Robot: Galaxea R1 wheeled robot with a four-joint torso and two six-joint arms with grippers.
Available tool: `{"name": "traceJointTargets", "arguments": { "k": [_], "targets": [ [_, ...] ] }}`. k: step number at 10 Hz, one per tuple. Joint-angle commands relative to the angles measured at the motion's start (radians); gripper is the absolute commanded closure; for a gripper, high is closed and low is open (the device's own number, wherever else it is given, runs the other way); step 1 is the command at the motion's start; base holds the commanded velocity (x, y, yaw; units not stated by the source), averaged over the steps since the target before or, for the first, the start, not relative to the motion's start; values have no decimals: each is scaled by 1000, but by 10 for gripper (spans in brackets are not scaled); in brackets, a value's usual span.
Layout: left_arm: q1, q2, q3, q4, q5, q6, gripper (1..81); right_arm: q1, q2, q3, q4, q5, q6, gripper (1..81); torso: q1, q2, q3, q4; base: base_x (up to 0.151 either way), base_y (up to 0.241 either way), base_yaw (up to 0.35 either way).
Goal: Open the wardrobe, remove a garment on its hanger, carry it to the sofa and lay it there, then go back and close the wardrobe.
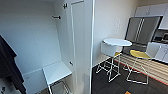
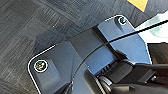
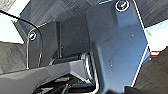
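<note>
The wardrobe [image 1: 80,37] stood at centre frame — a dark garment [image 1: 8,65] hung at left edge; gripper states could not be told.

We see dark carpet floor [image 1: 112,86] carrying a round white table [image 1: 117,42], white wire-legged chairs [image 1: 109,49], both yellow-seated [image 1: 139,53], and a low white shelf [image 1: 57,72].

White wardrobe [image 1: 81,37], white walls. Round white desk [image 1: 117,42]. Stools: both yellow seats [image 1: 139,54], white wire legs. Steel-grey fridge [image 1: 142,30]. Dark grey carpet [image 1: 117,85] with orange patch [image 2: 138,3]; pale striped wood floor [image 1: 152,68], red edge strip.
</note>
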State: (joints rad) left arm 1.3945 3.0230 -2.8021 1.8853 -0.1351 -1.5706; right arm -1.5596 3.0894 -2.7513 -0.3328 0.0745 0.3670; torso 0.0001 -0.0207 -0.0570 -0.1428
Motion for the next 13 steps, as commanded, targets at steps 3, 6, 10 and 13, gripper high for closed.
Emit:
{"name": "traceJointTargets", "arguments": {
  "k": [3,6,10,13],
  "targets": [
    [-54,2,-2,11,37,4,10,41,7,1,4,-45,-2,10,0,0,0,0,0,0,296],
    [-53,2,-2,12,37,4,10,42,8,1,3,-44,-2,10,0,0,0,0,0,0,289],
    [-53,2,-2,11,38,4,10,40,8,1,4,-44,-2,10,0,0,0,0,0,0,246],
    [-54,2,-2,11,37,4,10,42,8,1,3,-45,-2,10,0,0,0,0,0,0,199]
  ]
}}
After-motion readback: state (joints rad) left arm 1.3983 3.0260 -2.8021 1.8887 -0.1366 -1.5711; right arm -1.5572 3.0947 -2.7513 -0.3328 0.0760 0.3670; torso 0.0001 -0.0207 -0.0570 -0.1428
